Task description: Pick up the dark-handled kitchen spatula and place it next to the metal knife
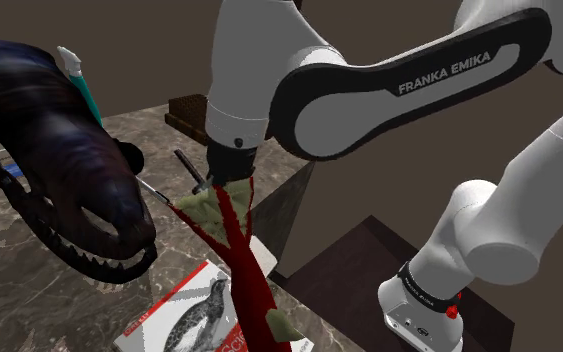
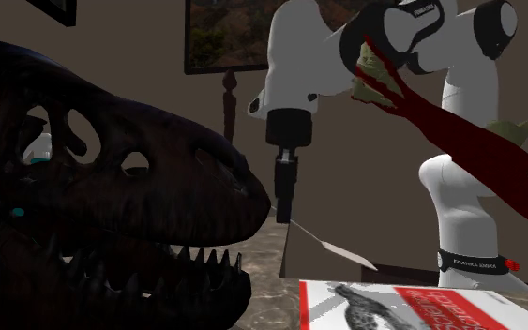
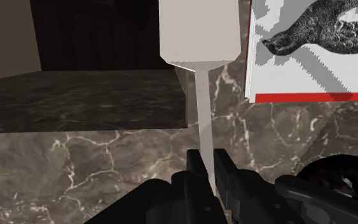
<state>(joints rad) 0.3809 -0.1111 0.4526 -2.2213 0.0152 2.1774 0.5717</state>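
— What do we have in the all-black two-finger gripper?

— The spatula, a flat, pale beige rectangular blade on a thin pale shaft. The two fingers are drawn almost together and clasp that shaft between them. Its handle end sticks out behind them, and we can see that it is dark.

— And where do we find it?

— In the second exterior view we see it slanting down from the gripper toward that view's right. The blade looks to be clear of the brown marble top veined in white. In the wrist view the blade reaches out past the top's far edge.

— What lies around it?

— A white and red book with a grey bird on its cover lies flat on the marble, near the blade. A large dark dinosaur skull with bared teeth stands at the second exterior view's left, just beside the gripper. A dark red branching stem with dull green tufts crosses in front of the white arm.
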